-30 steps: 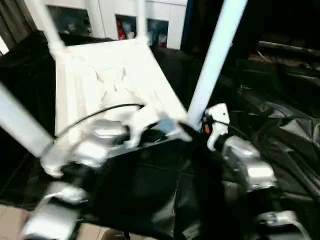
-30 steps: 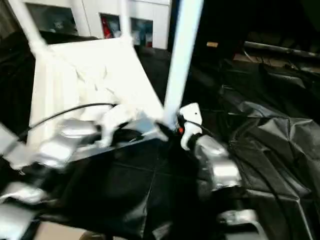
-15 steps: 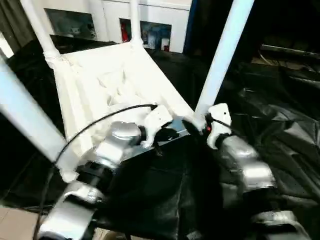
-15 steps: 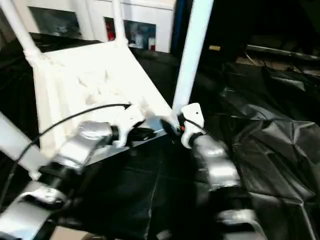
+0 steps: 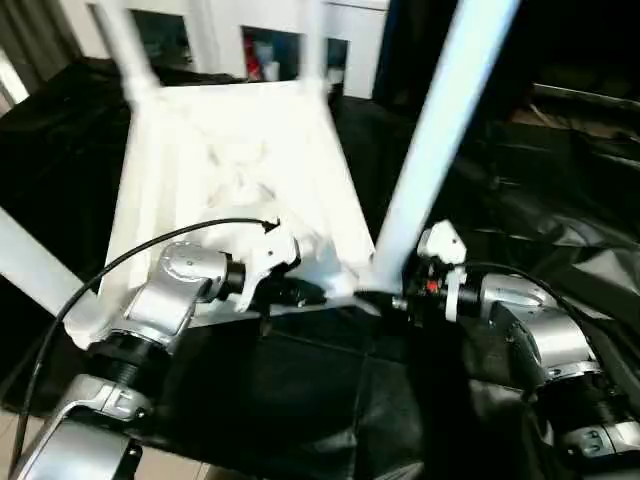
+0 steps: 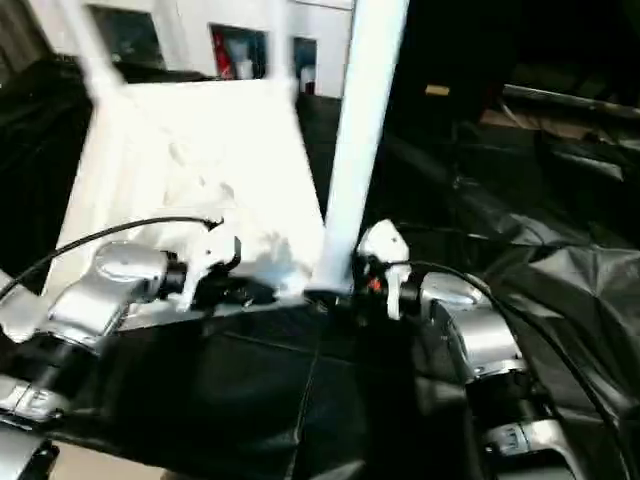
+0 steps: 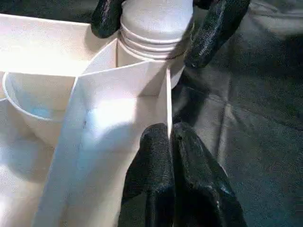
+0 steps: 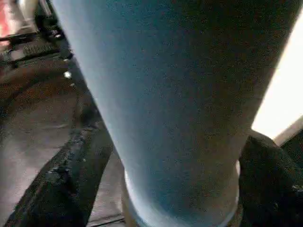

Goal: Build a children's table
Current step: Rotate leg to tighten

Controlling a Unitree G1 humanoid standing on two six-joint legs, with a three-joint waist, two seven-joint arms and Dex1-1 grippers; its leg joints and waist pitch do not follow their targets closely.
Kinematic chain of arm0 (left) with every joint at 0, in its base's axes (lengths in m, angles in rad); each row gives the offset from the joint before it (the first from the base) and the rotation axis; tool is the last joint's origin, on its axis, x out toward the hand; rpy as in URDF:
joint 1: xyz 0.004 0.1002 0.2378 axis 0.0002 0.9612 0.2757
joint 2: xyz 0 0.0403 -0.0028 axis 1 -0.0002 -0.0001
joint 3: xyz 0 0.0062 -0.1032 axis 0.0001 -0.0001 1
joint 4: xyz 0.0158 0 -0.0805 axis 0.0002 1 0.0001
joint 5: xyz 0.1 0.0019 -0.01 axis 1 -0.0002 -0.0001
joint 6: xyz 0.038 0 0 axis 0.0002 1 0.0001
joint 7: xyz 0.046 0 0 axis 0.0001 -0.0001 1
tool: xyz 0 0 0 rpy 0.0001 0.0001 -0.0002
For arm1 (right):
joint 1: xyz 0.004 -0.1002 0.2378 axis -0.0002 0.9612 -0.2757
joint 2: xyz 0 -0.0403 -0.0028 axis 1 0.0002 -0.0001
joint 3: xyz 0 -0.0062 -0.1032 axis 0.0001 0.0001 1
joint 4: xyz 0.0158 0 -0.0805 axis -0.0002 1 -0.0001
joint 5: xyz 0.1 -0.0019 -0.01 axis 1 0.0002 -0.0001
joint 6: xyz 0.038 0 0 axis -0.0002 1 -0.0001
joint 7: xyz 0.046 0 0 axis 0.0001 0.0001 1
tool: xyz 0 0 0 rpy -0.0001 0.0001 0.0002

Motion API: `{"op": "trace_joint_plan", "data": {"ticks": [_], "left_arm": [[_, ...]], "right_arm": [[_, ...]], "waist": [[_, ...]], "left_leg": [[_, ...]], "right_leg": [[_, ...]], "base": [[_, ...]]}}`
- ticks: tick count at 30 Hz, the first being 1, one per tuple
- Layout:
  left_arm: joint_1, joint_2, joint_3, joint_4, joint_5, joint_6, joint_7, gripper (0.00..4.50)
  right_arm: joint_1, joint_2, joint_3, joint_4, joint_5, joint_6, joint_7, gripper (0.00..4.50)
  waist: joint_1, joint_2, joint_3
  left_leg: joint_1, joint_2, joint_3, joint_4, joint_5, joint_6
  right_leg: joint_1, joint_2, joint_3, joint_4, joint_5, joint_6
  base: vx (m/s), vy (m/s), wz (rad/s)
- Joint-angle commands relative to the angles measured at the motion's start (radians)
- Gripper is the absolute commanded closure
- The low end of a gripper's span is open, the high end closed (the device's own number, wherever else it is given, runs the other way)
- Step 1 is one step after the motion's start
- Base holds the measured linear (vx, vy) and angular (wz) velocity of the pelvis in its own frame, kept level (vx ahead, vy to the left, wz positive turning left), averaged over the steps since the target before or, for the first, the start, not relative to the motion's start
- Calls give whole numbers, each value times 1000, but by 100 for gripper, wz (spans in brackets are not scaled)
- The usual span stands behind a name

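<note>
The children's table lies upside down: its white underside point(image 5: 230, 150) faces up on the black cloth, and white legs point(image 5: 430, 150) stand up from its corner sockets. My left gripper point(image 7: 169, 142) is shut on the thin raised rim at the near edge point(image 5: 300, 292), close to the near right corner. My right gripper point(image 5: 385, 295) stands open astride the base of that corner's leg point(image 8: 175, 94). In the left wrist view its black fingers point(image 7: 215, 28) flank the ribbed leg collar point(image 7: 154, 23). Whether they touch it I cannot tell.
The black-draped work table point(image 5: 560, 220) spreads in wrinkles to the right. Other legs rise at the far left corner point(image 5: 125, 45) and the near left point(image 5: 35, 265). White cabinets point(image 5: 240, 30) stand behind. A black cable point(image 5: 120, 260) arcs over my left forearm.
The view has shifted. My right gripper has stayed at the base of the near right leg. My left gripper stays pinched on the rim.
</note>
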State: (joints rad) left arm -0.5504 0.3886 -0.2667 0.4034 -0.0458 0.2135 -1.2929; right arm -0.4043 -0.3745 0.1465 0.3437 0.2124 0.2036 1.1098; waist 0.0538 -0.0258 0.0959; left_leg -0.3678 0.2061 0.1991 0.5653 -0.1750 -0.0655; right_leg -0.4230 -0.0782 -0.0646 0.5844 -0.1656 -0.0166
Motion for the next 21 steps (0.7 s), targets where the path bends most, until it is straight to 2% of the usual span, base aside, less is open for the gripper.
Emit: {"op": "trace_joint_plan", "data": {"ticks": [1, 5, 8, 11, 16, 19, 21], "left_arm": [[19, -2, -22, -23, -34, 4, -40, 450], [17, -2, -12, -21, -39, 4, -39, 450], [15, -3, -10, -17, -42, 1, -35, 450], [12, -5, -9, -12, -43, -4, -33, 450], [13, -4, -8, -10, -43, -5, -31, 450], [9, -12, -3, 3, -32, -12, -1, 450], [-8, -51, 5, 43, 7, -22, 107, 450]], "right_arm": [[-2, -23, 13, -11, 0, -7, 34, 66], [-5, -27, 18, -12, 4, -3, 51, 66], [-10, -23, 20, -7, 6, -2, 55, 98], [-13, -17, 18, -10, 18, 5, 58, 122], [-8, -15, 20, -17, 24, 11, 63, 170], [8, -1, 16, -19, 29, 23, 44, 173], [9, 48, -4, 36, -17, 15, -108, 178]], "waist": [[1, -9, -70], [2, -11, -65], [2, -13, -64], [2, -11, -65], [2, -11, -68], [2, -10, -67], [0, -11, -63]], "left_leg": [[12, 31, -4, -48, -90, 131], [13, 29, -5, -50, -148, 93], [12, 27, -7, -51, -163, 76], [11, 26, -7, -50, -150, 76], [10, 26, -6, -47, -124, 92], [9, 25, -7, -47, -128, 94], [9, 26, -7, -50, -148, 85]], "right_leg": [[60, -57, 46, -39, -88, -281], [57, -59, 49, -50, -185, -252], [57, -60, 51, -53, -228, -229], [56, -58, 50, -52, -215, -227], [59, -56, 49, -44, -153, -244], [58, -55, 48, -45, -160, -244], [54, -57, 49, -51, -202, -232]], "base": [[0, 0, 0], [0, 0, 0], [0, 0, 0], [0, 0, 0], [0, 0, 0], [0, 0, 0], [0, 0, 0]]}}
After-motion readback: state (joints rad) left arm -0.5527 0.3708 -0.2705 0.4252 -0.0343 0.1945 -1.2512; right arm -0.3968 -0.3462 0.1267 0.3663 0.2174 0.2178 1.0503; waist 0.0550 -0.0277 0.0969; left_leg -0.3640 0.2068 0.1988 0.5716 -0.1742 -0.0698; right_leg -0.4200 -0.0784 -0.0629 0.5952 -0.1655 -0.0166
